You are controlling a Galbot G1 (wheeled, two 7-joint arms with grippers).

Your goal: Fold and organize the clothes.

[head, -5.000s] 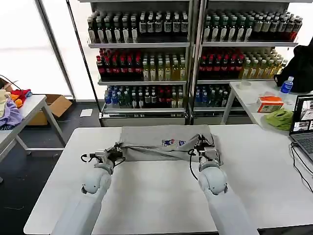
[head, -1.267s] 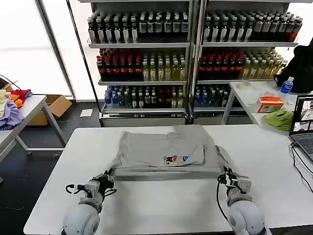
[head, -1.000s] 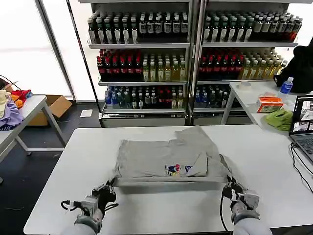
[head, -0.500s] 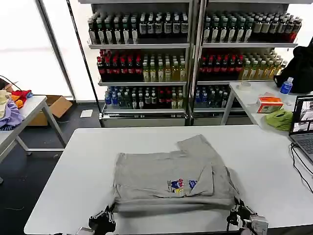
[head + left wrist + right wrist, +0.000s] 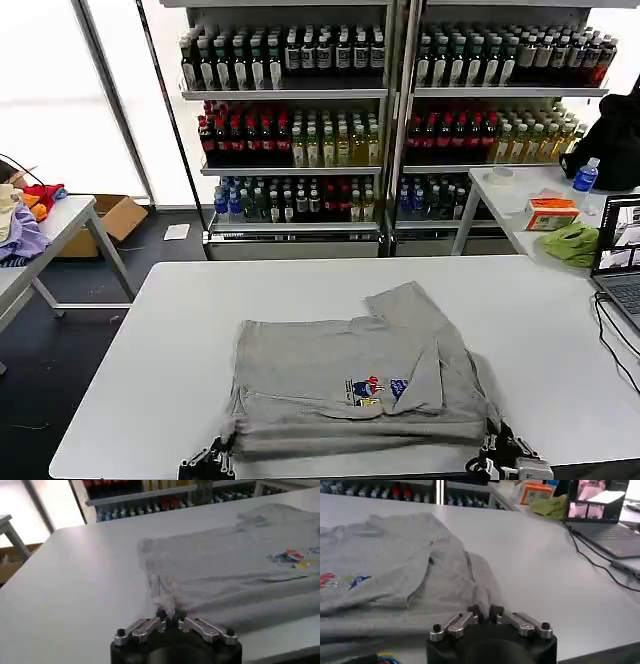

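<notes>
- Grey shirt (image 5: pixel 355 385) lies on the white desk (image 5: pixel 170 330), in the near half, roughly centred, w/ its near hem almost at the desk's front edge.
- Shirt is partly folded: one sleeve/flap sticks out toward the shelves on the robot's right side, another flap is laid over the chest area.
- Multicolour chest print (image 5: pixel 372 388) faces up, right of the shirt's centre and near the front hem.
- Left pincer (image 5: pixel 205 462) sits at the desk's near edge, at the shirt's near-left corner. Left wrist view: fingers (image 5: pixel 145 626) pressed together w/ a bunched bit of grey cloth pinched between the tips, so it's clamped on the shirt corner.
- Fabric fans out from that pinch point; hem looks pulled taut across toward the other side.
- Right pincer (image 5: pixel 505 462) is at the near-right corner of the shirt, also at the desk edge. Right wrist view: fingers (image 5: pixel 462 621) together at the tips, right at the shirt's edge; looks clamped on the hem, though the contact is partly hidden by the pincer body.
- Both arms are low, mostly out of the head view, just the pincers peeking in at the bottom.
- Right side desk: laptop (image 5: pixel 620 255), lime-green cloth (image 5: pixel 572 243), orange box (image 5: pixel 551 212), water bottle (image 5: pixel 586 175). Cable (image 5: pixel 612 335) runs across the main desk's right edge.
- Background: drink shelves (image 5: pixel 390 110) full of bottles. Left side desk (image 5: pixel 50 235) carries lilac/red/orange fabrics (image 5: pixel 20 215), well apart from the shirt.
</notes>
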